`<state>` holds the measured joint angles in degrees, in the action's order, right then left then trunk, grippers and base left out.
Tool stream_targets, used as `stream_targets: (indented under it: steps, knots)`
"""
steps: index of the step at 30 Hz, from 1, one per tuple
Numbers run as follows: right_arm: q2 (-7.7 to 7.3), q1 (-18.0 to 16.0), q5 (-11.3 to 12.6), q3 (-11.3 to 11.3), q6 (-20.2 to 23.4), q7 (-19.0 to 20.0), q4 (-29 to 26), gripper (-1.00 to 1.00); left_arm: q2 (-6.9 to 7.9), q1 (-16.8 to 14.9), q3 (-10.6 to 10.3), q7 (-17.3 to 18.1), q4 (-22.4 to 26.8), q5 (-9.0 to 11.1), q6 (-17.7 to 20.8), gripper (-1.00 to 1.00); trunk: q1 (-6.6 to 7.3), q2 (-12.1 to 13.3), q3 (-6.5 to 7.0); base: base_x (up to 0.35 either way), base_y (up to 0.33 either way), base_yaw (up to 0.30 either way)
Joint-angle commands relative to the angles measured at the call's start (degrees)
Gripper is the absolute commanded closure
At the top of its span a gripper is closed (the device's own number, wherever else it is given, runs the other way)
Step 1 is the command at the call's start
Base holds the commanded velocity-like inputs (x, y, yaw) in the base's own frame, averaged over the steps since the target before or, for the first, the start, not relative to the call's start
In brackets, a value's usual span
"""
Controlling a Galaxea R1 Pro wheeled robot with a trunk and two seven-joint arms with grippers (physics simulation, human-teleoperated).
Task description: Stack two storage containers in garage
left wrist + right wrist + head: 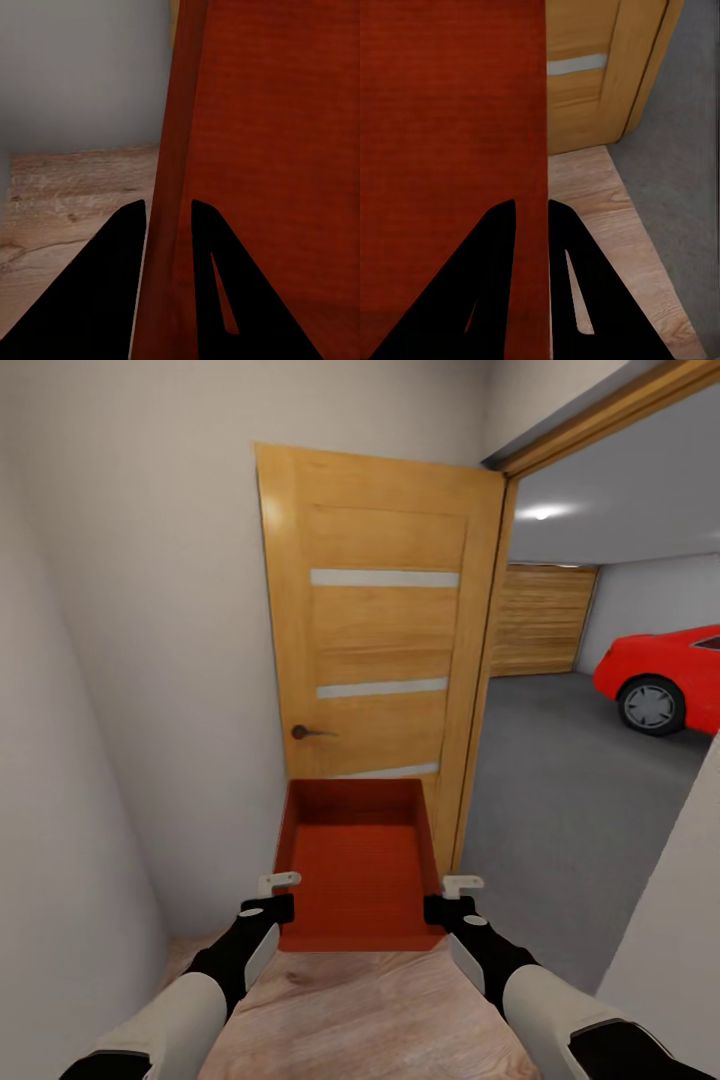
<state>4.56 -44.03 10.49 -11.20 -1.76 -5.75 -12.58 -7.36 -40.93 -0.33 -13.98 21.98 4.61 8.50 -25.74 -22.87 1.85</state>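
Left gripper [268, 897] and right gripper [452, 895] each pinch a wall of the orange-red rectangular plastic bin [358, 860], whose far end could clip the open wooden door [385, 640] at the garage [590, 760] turn.

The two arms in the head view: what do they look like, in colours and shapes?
Both arms have rounded white forearm shells and black wrists. The left gripper and right gripper are black with small white brackets on top. In the wrist views the jaws are flat, black and pointed, each with a narrow slot.

Head camera high, looking down-forward at wooden door [385, 650]; wrist cameras close (both share container [360, 860] walls).
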Motion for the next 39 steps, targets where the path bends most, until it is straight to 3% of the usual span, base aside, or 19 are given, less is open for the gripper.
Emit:
stream_targets:
  steps: [1, 33, 39]
  knots:
    - [-0.35, 0.0, 0.67, 0.83, -0.25, -0.43, 0.18, 1.0, 1.84, -0.03, 1.3, -2.37, 0.35, -1.01, -0.41, 1.0, -0.04, -0.04, 0.0, 0.151, 0.033, -0.211]
    - [-0.36, 0.0, 0.67, 0.81, -0.23, -0.41, 0.18, 1.0, 1.91, -0.03, 1.3, -2.37, 0.35, -1.03, -0.5, 1.0, -0.04, -0.04, 0.51, 0.008, 0.002, -0.228]
    - [-0.41, 0.0, 0.67, 0.76, -0.26, -0.41, 0.18, 1.0, 1.91, -0.03, 1.3, -2.37, 0.35, -1.05, -0.5, 1.0, -0.04, -0.04, 0.51, 0.0, 0.0, -0.078]
